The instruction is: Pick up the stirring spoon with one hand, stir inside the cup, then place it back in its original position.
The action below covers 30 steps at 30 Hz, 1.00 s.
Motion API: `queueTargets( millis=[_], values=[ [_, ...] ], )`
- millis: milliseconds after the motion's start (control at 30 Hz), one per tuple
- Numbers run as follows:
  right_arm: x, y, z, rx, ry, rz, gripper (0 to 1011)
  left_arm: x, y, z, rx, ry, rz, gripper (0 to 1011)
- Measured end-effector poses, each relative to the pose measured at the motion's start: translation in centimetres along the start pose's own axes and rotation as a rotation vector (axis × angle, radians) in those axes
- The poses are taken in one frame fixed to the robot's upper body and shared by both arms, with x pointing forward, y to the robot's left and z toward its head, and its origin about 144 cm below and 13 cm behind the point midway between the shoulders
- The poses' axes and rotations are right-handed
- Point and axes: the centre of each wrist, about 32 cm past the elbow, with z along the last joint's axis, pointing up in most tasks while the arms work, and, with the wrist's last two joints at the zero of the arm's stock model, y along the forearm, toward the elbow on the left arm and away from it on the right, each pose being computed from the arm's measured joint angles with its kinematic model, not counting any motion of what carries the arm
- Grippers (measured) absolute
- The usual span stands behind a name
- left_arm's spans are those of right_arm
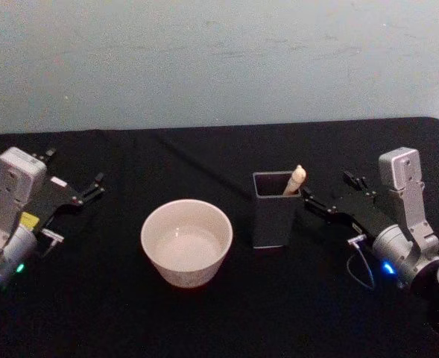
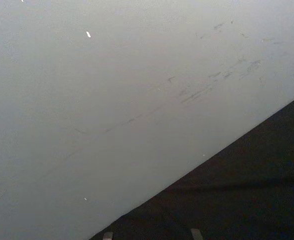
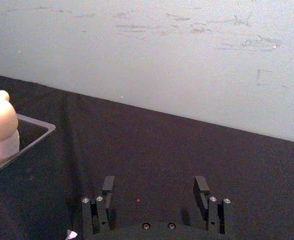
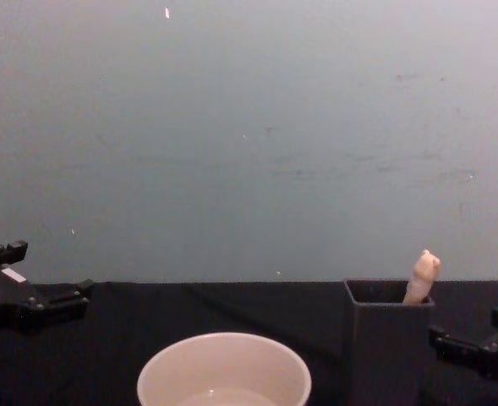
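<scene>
The stirring spoon stands in the dark square holder, its animal-shaped knob leaning against the holder's right rim. The cup sits on the black table just left of the holder, apart from it. The right gripper rests just right of the holder, its 2 fingers spread and holding nothing. The left gripper lies well left of the cup, fingers parted, holding nothing.
</scene>
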Motion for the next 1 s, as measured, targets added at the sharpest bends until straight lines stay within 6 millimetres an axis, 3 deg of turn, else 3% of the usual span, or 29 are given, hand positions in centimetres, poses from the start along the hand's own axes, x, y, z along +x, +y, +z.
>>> queueTargets(
  millis=[1000],
  values=[
    [0.01, -0.01, 0.04, 0.001, 0.001, 0.000, 1002, 0.00, 0.00, 0.00, 0.000, 0.000, 0.000, 1001]
  ],
)
